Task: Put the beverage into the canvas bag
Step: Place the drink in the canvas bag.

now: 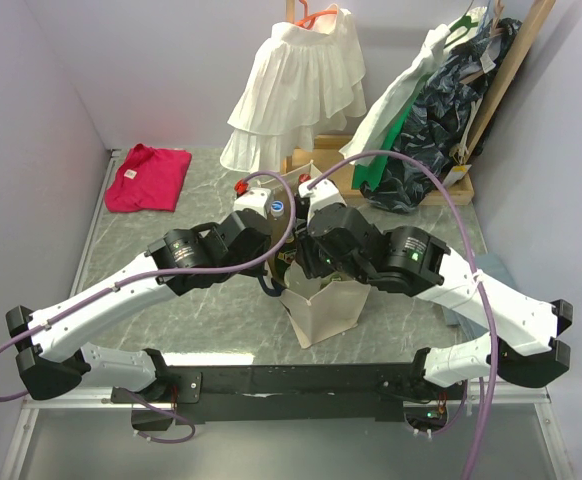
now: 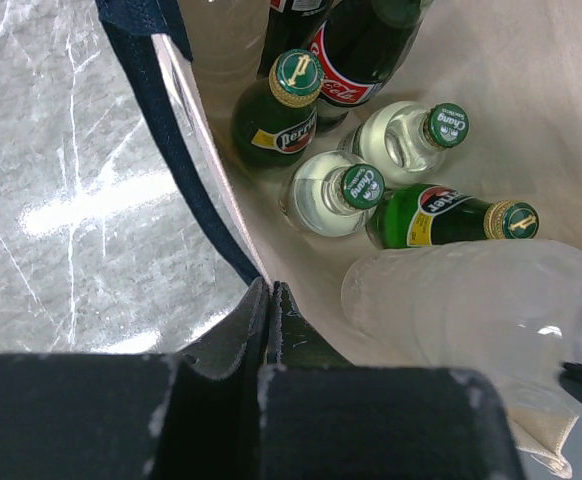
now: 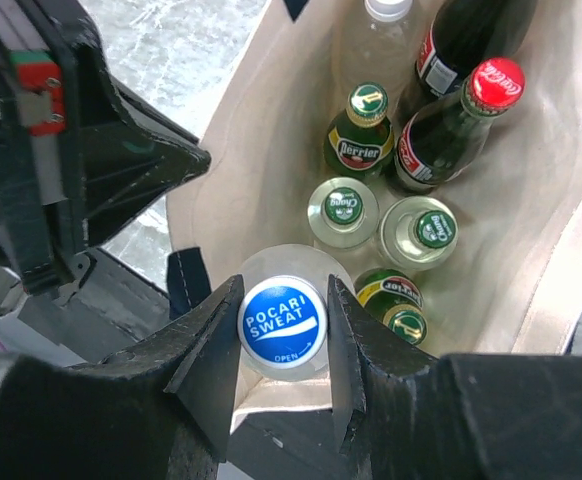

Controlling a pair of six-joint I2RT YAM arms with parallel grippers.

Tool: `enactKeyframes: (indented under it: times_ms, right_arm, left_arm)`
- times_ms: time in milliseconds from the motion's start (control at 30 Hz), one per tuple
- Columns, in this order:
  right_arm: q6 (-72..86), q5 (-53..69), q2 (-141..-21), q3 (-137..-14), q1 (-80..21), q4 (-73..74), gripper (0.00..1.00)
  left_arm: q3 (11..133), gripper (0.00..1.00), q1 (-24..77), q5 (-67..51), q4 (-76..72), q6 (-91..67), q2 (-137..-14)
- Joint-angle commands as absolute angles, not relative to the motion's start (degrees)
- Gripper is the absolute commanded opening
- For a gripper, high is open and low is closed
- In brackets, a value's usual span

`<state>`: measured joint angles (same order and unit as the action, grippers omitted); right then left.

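Note:
The beverage is a clear Pocari Sweat bottle [image 3: 282, 321] with a blue cap. My right gripper [image 3: 283, 300] is shut on its cap, one finger on each side, and holds it upright just inside the near edge of the canvas bag [image 3: 221, 150]. In the left wrist view its pale body [image 2: 461, 300] hangs within the bag's mouth. My left gripper [image 2: 268, 288] is shut on the rim [image 2: 186, 110] of the bag beside the navy strap [image 2: 141, 50]. From above, both wrists crowd over the cream bag [image 1: 326, 305].
Several bottles stand or lie in the bag: Perrier [image 3: 359, 135], Coca-Cola [image 3: 471, 100], Chang [image 3: 341, 210]. A white ruffled garment [image 1: 296, 85] and dark clothes [image 1: 441, 120] hang at the back on a wooden rack [image 1: 461, 180]. A pink cloth [image 1: 148, 178] lies at the far left.

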<state>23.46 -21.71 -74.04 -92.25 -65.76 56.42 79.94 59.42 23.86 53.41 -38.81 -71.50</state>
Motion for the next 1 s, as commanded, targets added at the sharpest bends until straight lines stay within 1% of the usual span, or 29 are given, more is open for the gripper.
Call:
enactKeyframes:
  times_ms: [0, 700, 967]
  right_arm:
    - [25.3, -23.2, -70.8, -92.1, -66.3, 47.9, 0.00]
    - [26.4, -22.5, -70.0, -86.3, -66.3, 45.8, 0.00]
    - [27.0, -22.0, -69.3, -82.2, -66.3, 45.3, 0.00]
  left_arm:
    - [82.4, 0.01, 59.6, 25.5, 46.7, -40.1, -67.1]
    - [81.0, 0.01, 59.6, 26.3, 45.8, -41.9, -65.1]
    - [80.9, 0.01, 59.6, 25.2, 45.5, -41.9, -65.2]
